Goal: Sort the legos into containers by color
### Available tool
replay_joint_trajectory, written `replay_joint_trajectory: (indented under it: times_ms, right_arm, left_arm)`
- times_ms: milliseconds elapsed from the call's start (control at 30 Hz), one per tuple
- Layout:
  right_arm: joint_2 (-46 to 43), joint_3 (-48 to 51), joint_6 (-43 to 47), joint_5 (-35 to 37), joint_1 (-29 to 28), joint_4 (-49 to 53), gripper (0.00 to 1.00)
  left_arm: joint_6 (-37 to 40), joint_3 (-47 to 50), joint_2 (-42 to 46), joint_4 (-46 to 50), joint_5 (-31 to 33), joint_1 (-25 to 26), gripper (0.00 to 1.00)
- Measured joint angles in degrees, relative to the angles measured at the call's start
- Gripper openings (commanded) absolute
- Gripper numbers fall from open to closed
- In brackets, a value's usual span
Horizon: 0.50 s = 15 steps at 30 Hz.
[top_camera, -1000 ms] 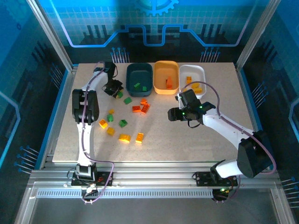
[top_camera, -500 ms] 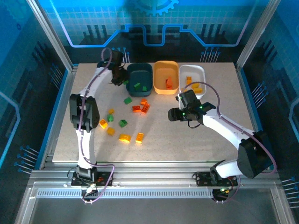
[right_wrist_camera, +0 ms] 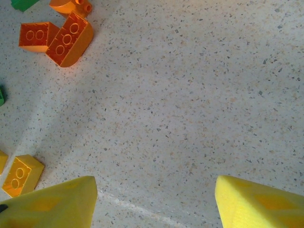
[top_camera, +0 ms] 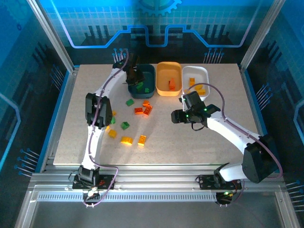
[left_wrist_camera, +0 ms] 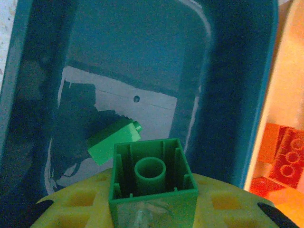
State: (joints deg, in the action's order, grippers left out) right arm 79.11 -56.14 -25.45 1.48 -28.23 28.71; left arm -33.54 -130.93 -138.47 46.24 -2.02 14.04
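Left gripper (left_wrist_camera: 153, 211) is pinched on a green brick (left_wrist_camera: 153, 173), hollow side toward the cam, w/ the teal bin (left_wrist_camera: 228, 71) right beneath it and another green brick (left_wrist_camera: 114, 141) on the bin floor just ahead. Best bet: release straight down, no sideways drift (orange bin (left_wrist_camera: 285, 85) sits close on its right). Right gripper (right_wrist_camera: 154, 199) hangs spread, nothing btwn its fingers, over bare table (right_wrist_camera: 199, 95).
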Motion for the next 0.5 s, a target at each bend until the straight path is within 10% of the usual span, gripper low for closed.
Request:
replay_joint_trajectory:
  times_ms: [233, 500]
  right_arm:
    - [0.0, -0.1, 0.0, 0.0, 0.0, 0.4, 0.68]
    - [-1.0, -0.3, 0.0, 0.1, -0.5, 1.1, 0.68]
  left_arm:
    - [1.7, -2.0, -0.6, 1.9, -0.3, 0.0, 0.67]
    - [3.5, 2.3, 2.7, 2.4, -0.1, 0.0, 0.69]
